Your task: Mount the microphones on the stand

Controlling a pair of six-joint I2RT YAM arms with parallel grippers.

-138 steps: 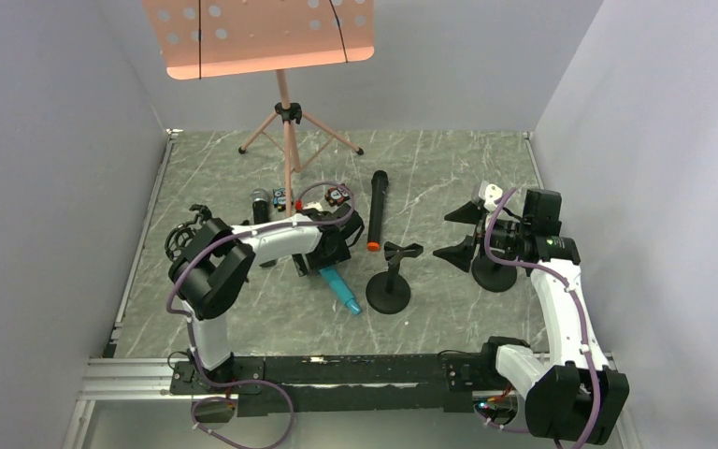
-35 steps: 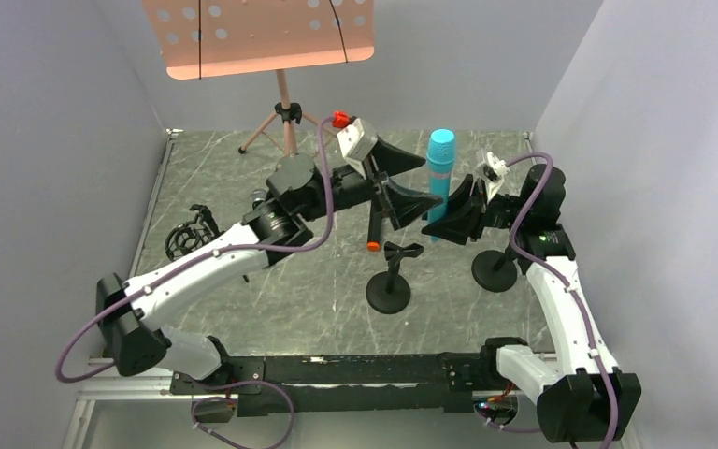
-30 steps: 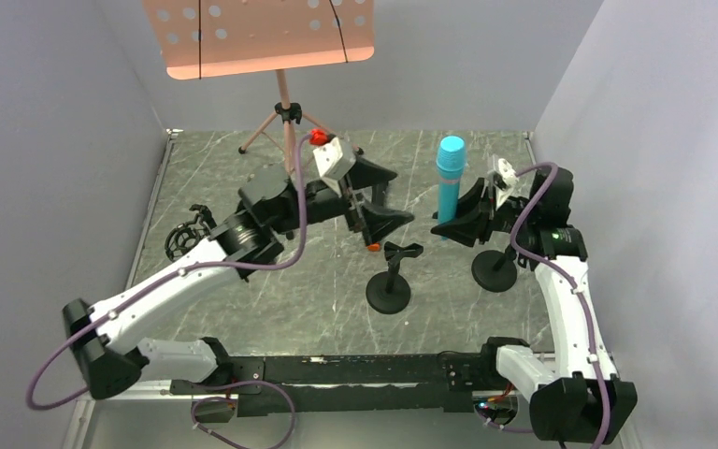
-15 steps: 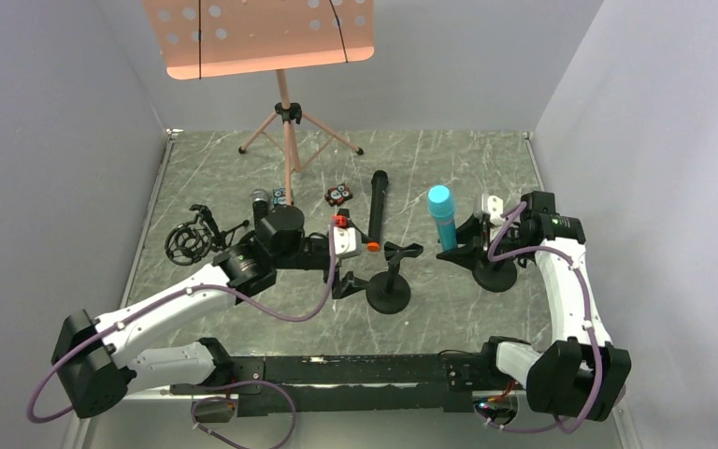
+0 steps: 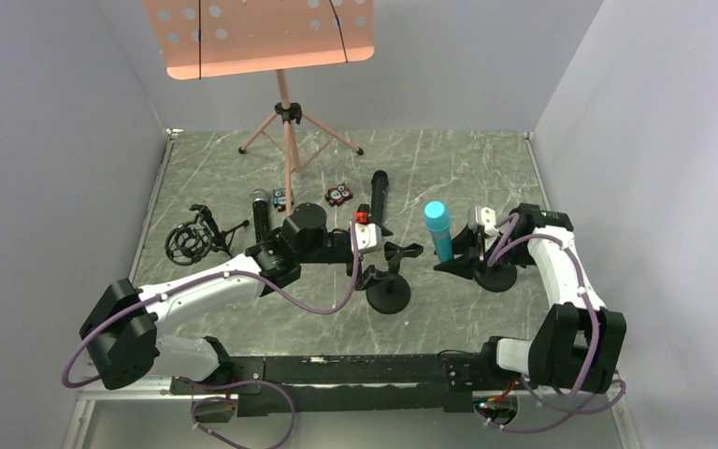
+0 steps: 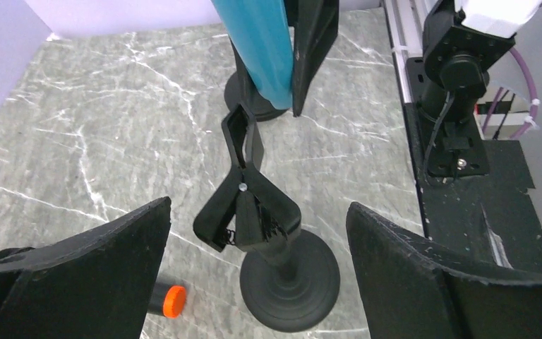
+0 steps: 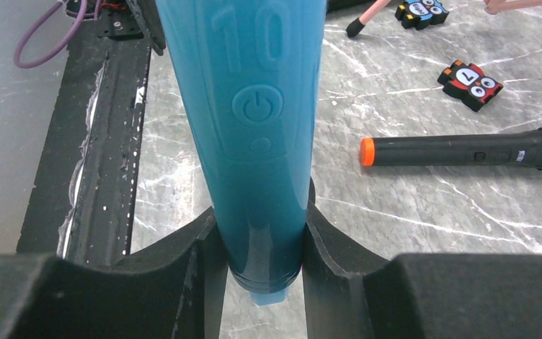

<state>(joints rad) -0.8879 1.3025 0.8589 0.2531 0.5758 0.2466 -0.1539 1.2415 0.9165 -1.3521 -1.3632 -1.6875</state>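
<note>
Grey marbled table (image 5: 449, 323) between pale walls, arm bases at its near edge. Item: left gripper (image 6: 257, 210), jaws spread wide and holding nothing, one finger either side of the nearer desk stand (image 6: 289, 282); half a second earlier it sat further left, short of that stand. Item: right gripper (image 7: 257, 236), jaws pinching the turquoise microphone (image 5: 437, 227), upright by the right edge over the second desk stand (image 5: 499, 277); some seconds back this microphone lay flat under the left gripper. Mid-table, lying flat: black microphone with orange end (image 7: 459, 150); black microphone with silver mesh head (image 5: 261, 213); two small cartoon-faced pieces, one black-red, one black-blue; one shock mount (image 5: 190, 241) toward the left edge. Far edge: one pink music stand (image 5: 285, 122), its desk cut off at the top. Count: microphones three, desk stands two. Hidden: the second stand's clip, behind the right gripper, so seating cannot be told; the orange end, under the left wrist from above.
</note>
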